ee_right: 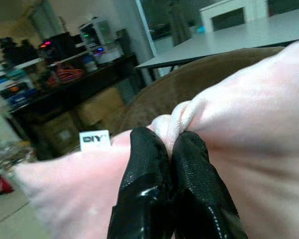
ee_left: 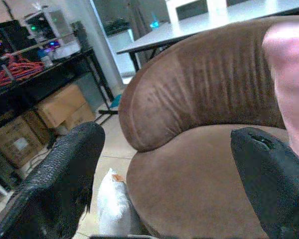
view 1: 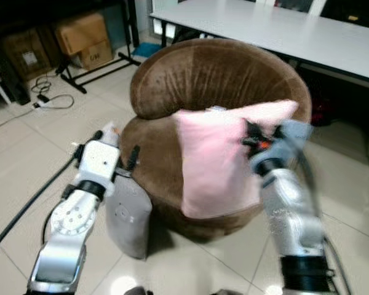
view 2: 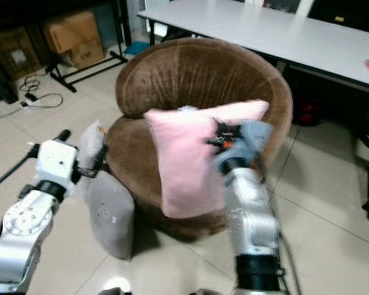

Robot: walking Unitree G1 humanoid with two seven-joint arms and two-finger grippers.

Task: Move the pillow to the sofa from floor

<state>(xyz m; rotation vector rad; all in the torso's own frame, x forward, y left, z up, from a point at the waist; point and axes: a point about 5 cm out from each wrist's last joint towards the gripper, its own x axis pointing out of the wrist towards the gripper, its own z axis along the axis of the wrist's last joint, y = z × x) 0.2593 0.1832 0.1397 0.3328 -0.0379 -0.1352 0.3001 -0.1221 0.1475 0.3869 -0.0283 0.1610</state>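
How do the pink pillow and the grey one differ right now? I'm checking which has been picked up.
The pink pillow hangs in the air in front of the sofa, pinched at its top edge by the right hand. The grey pillow stands on the floor, leaning against the sofa's side, unheld. The pink one looks larger. The left hand is open near the grey one.

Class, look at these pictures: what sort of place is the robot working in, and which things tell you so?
Probably an office or lab room with a lounge corner: a long white table, cardboard boxes beneath dark equipment shelving, and a round brown sofa chair on a tiled floor.
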